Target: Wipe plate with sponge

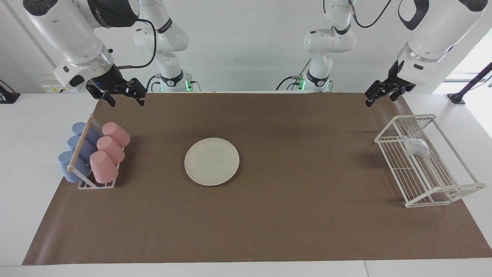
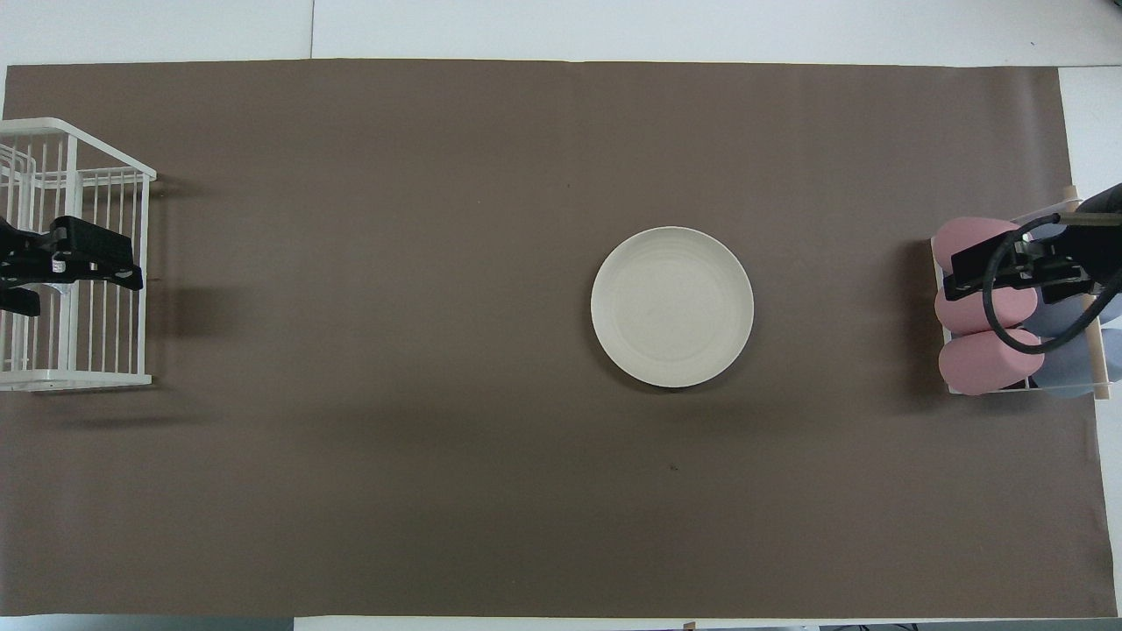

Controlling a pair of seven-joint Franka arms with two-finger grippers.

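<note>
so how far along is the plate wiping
Nothing looks done yet. The sponge lies in the white wire rack, and the plate sits bare on the brown mat. Left gripper and right gripper hang open, empty. Fetching and wiping remain.

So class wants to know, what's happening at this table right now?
Nothing is being handled yet. The round cream-white plate lies bare on the brown mat, near the middle. The silvery-grey mesh sponge sits in the white wire rack at the left arm's end. The left hand hangs open above the mat's edge near that rack; the right hand waits open near the rack of pink and blue cups. Wiping has not begun.
</note>
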